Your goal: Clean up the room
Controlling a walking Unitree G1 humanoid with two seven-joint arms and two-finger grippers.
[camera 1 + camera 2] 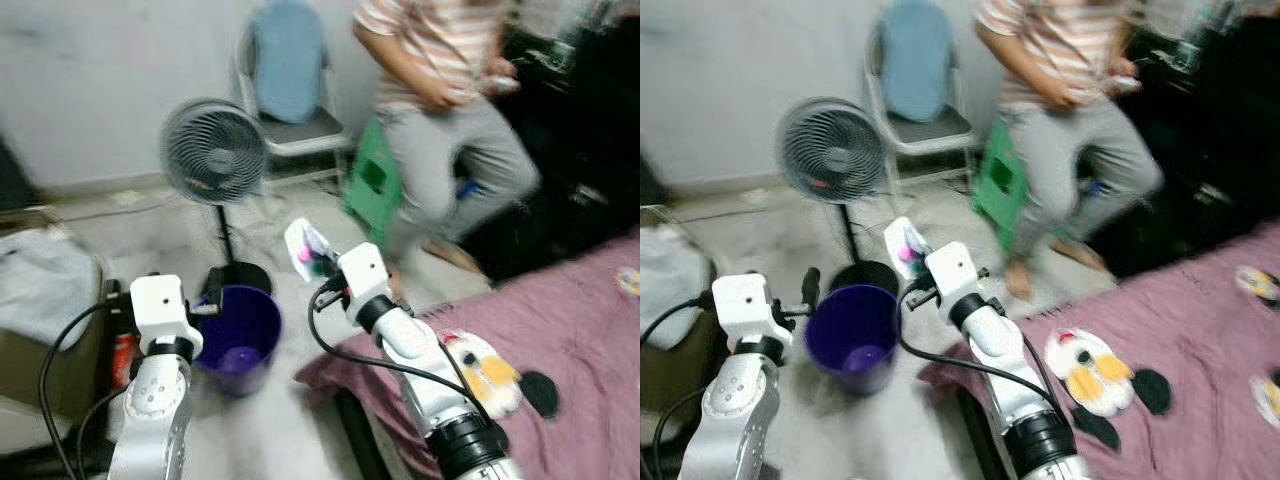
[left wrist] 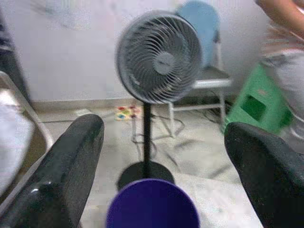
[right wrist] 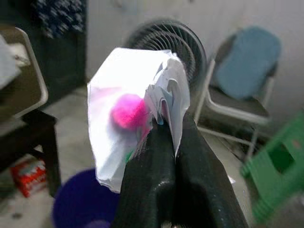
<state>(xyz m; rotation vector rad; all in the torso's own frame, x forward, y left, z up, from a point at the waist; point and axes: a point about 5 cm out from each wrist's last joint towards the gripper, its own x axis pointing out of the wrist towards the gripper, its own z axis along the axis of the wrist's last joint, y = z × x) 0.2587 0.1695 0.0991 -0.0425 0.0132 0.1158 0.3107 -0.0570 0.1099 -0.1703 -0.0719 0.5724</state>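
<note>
In the left eye view, a strip of pale floor [image 1: 300,400] was seen between a purple bin [image 1: 238,340] at 7 o'clock and the edge of a mauve bed cover [image 1: 560,330] at 4 o'clock. A standing fan [image 1: 213,152] was placed just behind the bin, its round base touching the bin's rim line. A folding chair [image 1: 290,90] was set at 12 o'clock, a green stool [image 1: 372,180] beside it, and a seated person [image 1: 450,110] at 1 o'clock, one foot near the bed's corner.

In the right eye view, the right gripper [image 1: 908,250] was raised at centre, just right of and above the bin's rim, and a white crumpled wrapper [image 1: 902,240] was held in it. The left gripper [image 1: 810,290] was held at 8 o'clock, not touching the bin's left rim; at what height could not be told.

In the left wrist view, the left fingers [image 2: 61,175] were seen spread wide, with the bin's rim low between them and the fan beyond.

In the right wrist view, the right fingers [image 3: 156,161] were seen pressed together on the wrapper's creased edge. The wrapper was white and translucent, with a bright pink blob showing through it; the bin lay below at 7 o'clock.
</note>
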